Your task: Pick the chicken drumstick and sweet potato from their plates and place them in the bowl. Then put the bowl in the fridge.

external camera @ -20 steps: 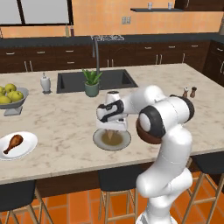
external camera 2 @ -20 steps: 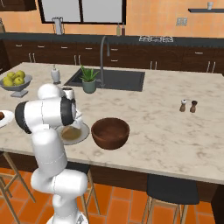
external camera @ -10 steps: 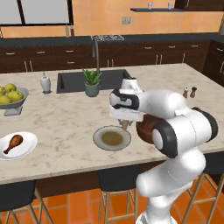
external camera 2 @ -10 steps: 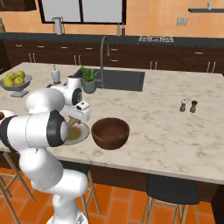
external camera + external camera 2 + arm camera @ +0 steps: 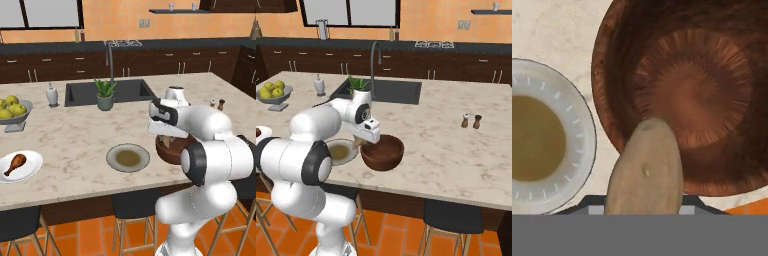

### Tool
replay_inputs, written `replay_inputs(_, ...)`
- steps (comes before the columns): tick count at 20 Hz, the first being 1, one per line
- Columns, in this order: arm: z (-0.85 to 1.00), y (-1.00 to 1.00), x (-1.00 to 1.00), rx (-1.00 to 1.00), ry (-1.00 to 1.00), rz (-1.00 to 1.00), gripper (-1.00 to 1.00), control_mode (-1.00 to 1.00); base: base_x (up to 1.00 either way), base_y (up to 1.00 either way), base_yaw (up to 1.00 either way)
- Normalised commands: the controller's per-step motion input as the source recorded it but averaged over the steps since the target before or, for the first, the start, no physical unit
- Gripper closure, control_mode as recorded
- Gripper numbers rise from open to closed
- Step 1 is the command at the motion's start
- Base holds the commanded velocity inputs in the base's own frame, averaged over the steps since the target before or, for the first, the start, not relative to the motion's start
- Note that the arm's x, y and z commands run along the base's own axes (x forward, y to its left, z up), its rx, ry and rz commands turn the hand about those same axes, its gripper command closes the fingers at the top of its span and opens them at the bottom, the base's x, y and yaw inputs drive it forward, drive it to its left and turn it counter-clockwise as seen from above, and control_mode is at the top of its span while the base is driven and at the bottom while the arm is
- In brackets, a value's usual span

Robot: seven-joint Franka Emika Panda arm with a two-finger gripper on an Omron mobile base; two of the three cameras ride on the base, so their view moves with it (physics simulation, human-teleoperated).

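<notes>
One smooth tan sweet potato (image 5: 644,172), pinched in the gripper (image 5: 362,143), hangs over the ribbed wooden bowl's (image 5: 677,65) rim.

Sweet potato (image 5: 644,172) in the tool, over the bowl (image 5: 687,90) rim (wooden) — grey-green plate (image 5: 577,145) beside

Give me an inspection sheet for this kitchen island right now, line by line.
Surface: marble island counter, sink set in it.
Job's things: sweet potato held over the near rim of the wooden bowl; grey-green plate bare; chicken drumstick on the white plate.
Clutter: fruit bowl of apples, potted plant, soap dispenser, salt and pepper shakers.
Grippers: gripper with jaws closed on the sweet potato.
Cables: nothing seen.
Surroundings: dark cabinets, orange walls, stools under the counter.
</notes>
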Motion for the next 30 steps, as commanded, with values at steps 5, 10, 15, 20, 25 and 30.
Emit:
replay_inputs(5, -0.01, -0.61, 0.3, 0.0, 0.08, -0.01, 1.0, -1.0, 0.0, 0.0, 0.0)
replay_inputs(10, -0.34, -0.23, 0.39, 0.0, 0.18, 0.0, 1.0, -1.0, 0.0, 0.0, 0.0)
replay_inputs(15, -0.3, -0.11, 0.28, -0.01, 0.08, 0.0, 1.0, -1.0, 0.0, 0.0, 0.0)
replay_inputs(20, -0.25, -0.14, -0.08, 0.0, 0.01, 0.0, 1.0, -1.0, 0.0, 0.0, 0.0)
replay_inputs(25, -0.34, 0.0, 0.15, -0.01, 0.02, 0.0, 1.0, -1.0, 0.0, 0.0, 0.0)
replay_inputs(30, -0.12, 0.0, 0.15, -0.01, 0.01, 0.0, -1.0, -1.0, 0.0, 0.0, 0.0)
